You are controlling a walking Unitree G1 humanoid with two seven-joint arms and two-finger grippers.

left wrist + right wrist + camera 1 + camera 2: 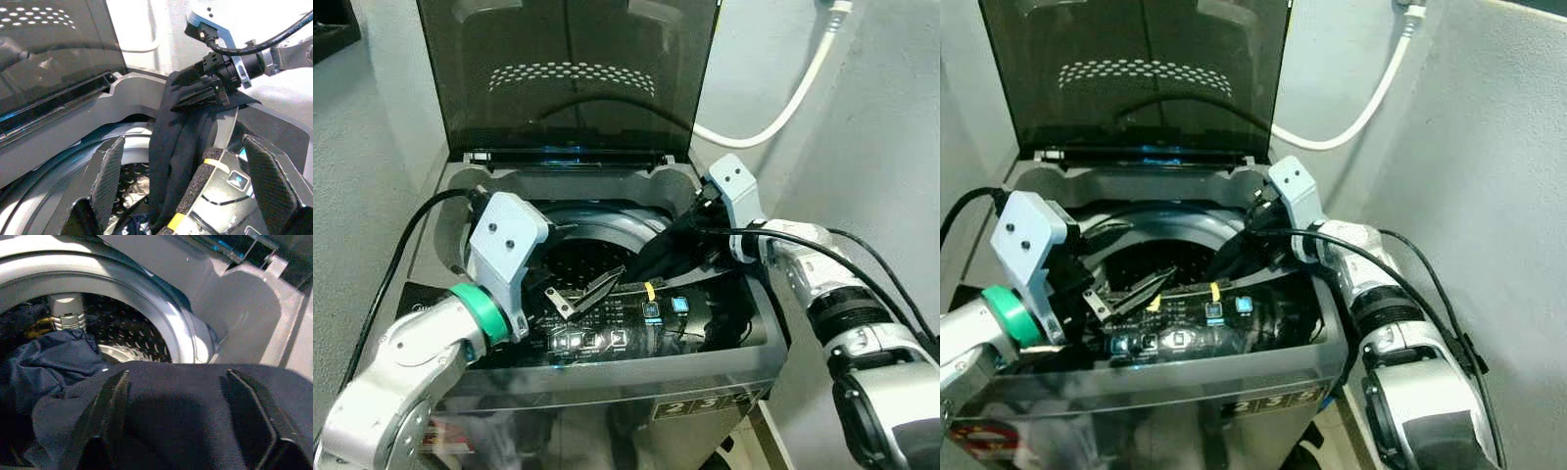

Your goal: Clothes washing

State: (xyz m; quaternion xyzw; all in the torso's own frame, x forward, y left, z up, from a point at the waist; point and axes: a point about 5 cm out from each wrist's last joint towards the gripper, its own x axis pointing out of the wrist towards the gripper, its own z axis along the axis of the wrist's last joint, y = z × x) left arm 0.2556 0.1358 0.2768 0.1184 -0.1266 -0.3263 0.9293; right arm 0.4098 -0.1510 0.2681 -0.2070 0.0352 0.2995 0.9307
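- Two grippers meet over the open top-loading washing machine (607, 392).
- The right gripper (208, 93) is open at a dark navy garment (178, 161) above the right side of the drum (578, 259).
- The garment is soft and heavily creased (almost black in the shade); it lies draped over the machine's rim in long folds, its lower end trailing into the drum.
- The left gripper (592, 289) hovers over the front of the drum mouth, fingers spread and holding nothing.
- More dark cloth (46, 362) lies bunched in the perforated drum.
- The tinted lid (568, 73) stands raised behind; a white hose (793, 98) curves along the wall.
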